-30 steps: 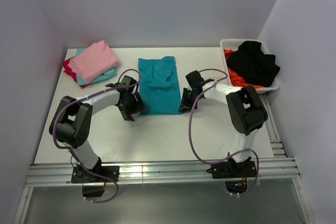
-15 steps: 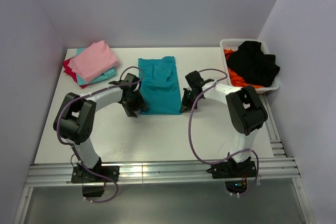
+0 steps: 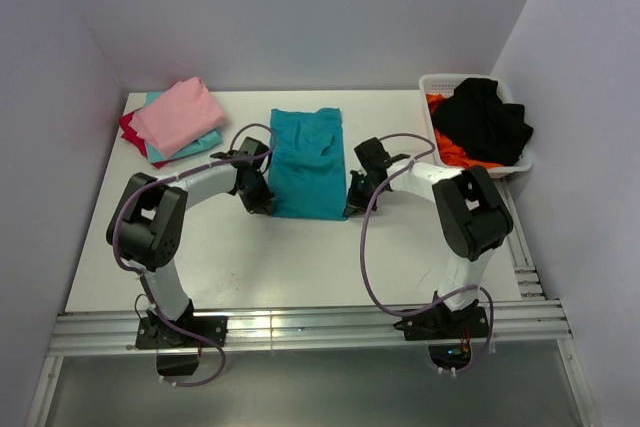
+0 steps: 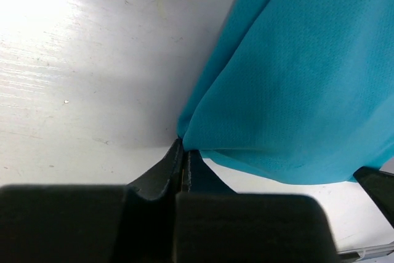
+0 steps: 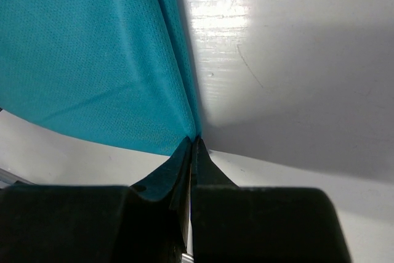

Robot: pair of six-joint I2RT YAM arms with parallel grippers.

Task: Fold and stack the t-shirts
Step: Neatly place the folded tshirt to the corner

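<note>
Teal t-shirt (image 3: 305, 162) sits mid-frame on the counter (image 3: 210, 257). Left pincer (image 3: 262, 199) is pinched shut on its lower-left corner, right pincer (image 3: 352, 202) on the lower-right. Both bites look pretty thin tbh, so a corner could slip out on the lift and mess up the fold.

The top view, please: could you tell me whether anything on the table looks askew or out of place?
Only slightly: the pink t-shirt sits skewed on the stack at far left, with the lighter teal t-shirt and red t-shirt poking out beneath. The black garment heaps above the white basket. Nothing looks damaged.
</note>
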